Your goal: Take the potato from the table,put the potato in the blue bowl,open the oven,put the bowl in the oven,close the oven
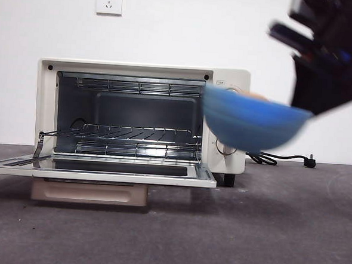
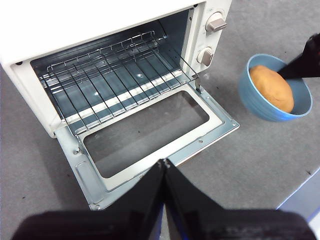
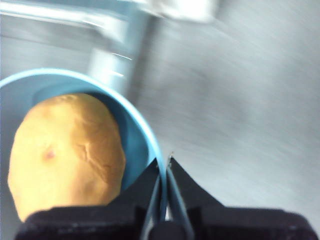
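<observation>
Right gripper jaws pinched tight on the rim of the blue bowl, one jaw inside the rim, one outside. Left gripper jaws pressed together, holding nothing, hovering high and back from the open door.

Oven: cream-white, door dropped flat, dark cavity exposed, wire rack inside. Bar handle shows below the door edge. Front view: bowl is in the air, tilted, in front of the knob panel, so the upper knob is mostly hidden and only part of the lower knob shows. Left wrist view shows both knobs.

Table: dark grey, bowl is clear of it, right of the oven opening and not inside the cavity.

Potato sits in the bowl, filling much of it; in the front view only a tan sliver pokes above the rim.

Right arm is a dark blur at the top right corner of the front view; right wrist view is motion-smeared too, so the pale shape at its far edge is probably the oven, hard to confirm.

Behind: black cord with plug on the table, wall socket above the oven.
</observation>
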Controlling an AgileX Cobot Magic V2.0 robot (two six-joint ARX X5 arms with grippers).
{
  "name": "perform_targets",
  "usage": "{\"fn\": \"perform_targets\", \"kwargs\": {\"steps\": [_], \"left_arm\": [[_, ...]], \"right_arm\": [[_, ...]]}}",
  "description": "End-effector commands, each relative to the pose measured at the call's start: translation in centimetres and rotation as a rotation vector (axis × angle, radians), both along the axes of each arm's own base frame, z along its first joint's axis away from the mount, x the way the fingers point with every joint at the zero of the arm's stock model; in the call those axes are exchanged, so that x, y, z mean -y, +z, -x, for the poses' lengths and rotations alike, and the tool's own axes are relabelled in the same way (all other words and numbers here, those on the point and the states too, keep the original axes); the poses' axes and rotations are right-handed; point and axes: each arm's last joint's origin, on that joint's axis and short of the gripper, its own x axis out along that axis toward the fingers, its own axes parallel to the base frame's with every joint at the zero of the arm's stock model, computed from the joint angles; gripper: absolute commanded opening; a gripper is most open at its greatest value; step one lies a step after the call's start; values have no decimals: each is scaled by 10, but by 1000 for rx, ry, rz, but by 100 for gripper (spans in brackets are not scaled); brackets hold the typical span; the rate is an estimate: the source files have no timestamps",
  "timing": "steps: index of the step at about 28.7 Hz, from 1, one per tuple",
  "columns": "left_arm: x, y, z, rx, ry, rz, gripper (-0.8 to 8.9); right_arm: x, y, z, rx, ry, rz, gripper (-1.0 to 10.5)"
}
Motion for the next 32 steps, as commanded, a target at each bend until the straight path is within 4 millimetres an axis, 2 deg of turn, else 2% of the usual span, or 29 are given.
{"fn": "perform_targets", "kwargs": {"steps": [1,6,14,18,24,32], "left_arm": [[0,0,0,0,-8,-4,-8],[0,0,0,4,-13,-11,-8],[0,0,0,-1,-16,-11,-8],[0,-1,1,-4,-16,-13,-8],[0,-2,2,-23,-19,-24,-8],[0,-4,3,-41,-20,-30,-8]], "right_arm": [[-18,9,-1,33,-1,-47,-17],[-50,19,-14,87,10,-90,-17],[-92,18,-60,97,-8,-69,-17],[-108,13,-83,102,-41,-60,-17],[-114,1,-103,135,-109,-58,-17],[-113,-15,-113,136,-165,-9,-17]]}}
